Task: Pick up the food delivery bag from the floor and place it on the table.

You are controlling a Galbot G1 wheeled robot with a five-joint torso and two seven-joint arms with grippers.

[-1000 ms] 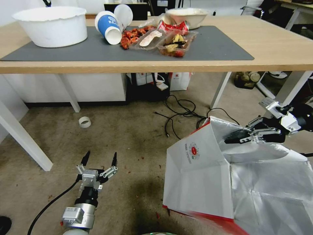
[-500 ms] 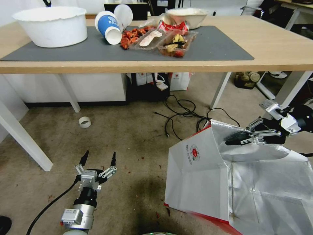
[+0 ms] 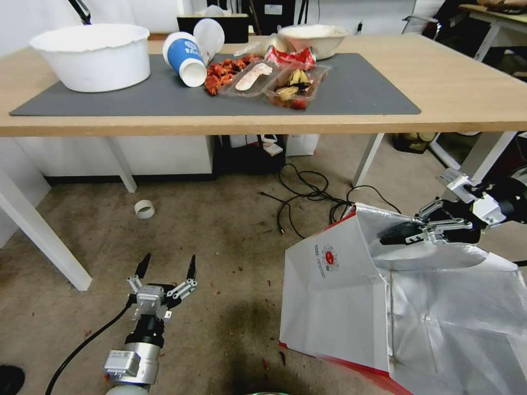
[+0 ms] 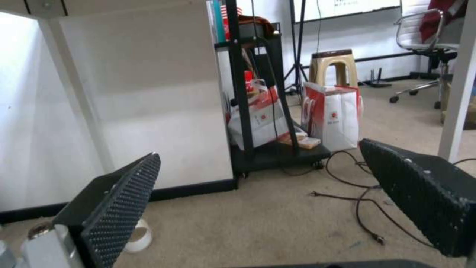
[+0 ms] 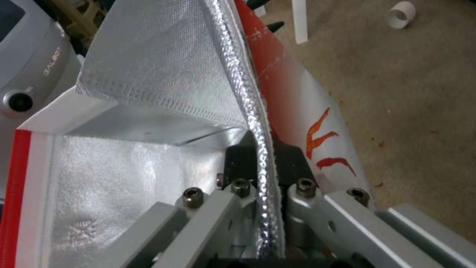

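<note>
The food delivery bag [image 3: 340,296] stands open at the lower right, white and red outside with a small round red logo and silver foil lining [image 5: 148,74]. My right gripper [image 3: 387,237] is shut on the far rim of the bag [image 5: 258,149], one finger inside the foil, one outside. The bag's bottom is near the brownish floor [image 3: 219,241]; whether it touches is unclear. My left gripper [image 3: 167,266] hovers open low over the floor at lower left, holding nothing. The light-wood table [image 3: 466,82] with its dark grey mat [image 3: 357,88] spans the top of the head view.
On the mat sit a white bowl [image 3: 93,55], a tipped blue cup [image 3: 184,52], food trays [image 3: 274,82] and a second bowl [image 3: 315,35]. Black cables [image 3: 307,192] and a tape roll [image 3: 144,208] lie on the floor. White table legs [image 3: 41,236] stand left and right.
The whole head view has shifted slightly, so the camera moved. The bag's near side sits a little lower and farther right in the picture. Both grippers hold their poses.
</note>
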